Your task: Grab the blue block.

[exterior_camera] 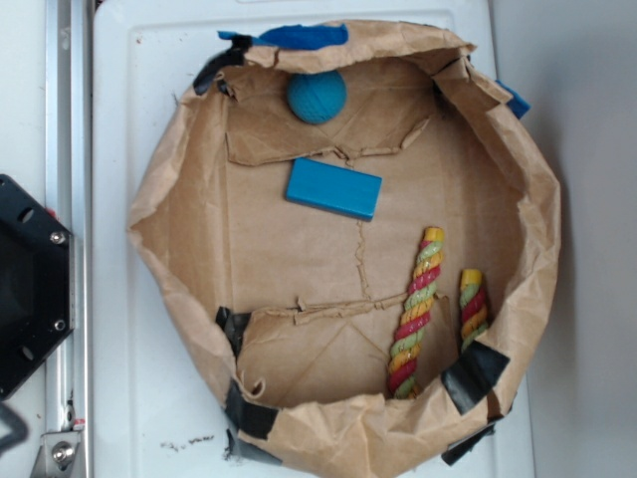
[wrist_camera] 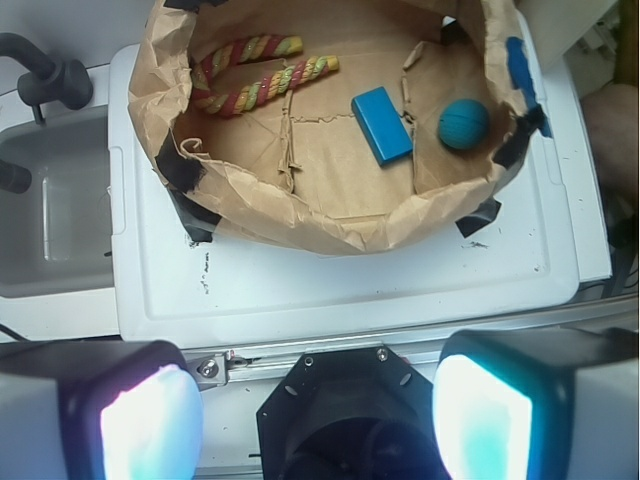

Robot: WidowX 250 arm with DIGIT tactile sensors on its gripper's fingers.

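Seen from the wrist, the gripper (wrist_camera: 315, 415) is being held well back from the paper-walled basket (wrist_camera: 330, 225), its jaws standing wide apart with nothing between them. Far ahead of the left jaw, the striped rope (wrist_camera: 262, 75) is lying against the basket's wall. Ahead of the gap, slightly toward the right jaw, the blue block (wrist_camera: 381, 124) is resting flat on the paper floor. Just beyond it to the right, apart from it, the teal ball (wrist_camera: 463, 124) is sitting.
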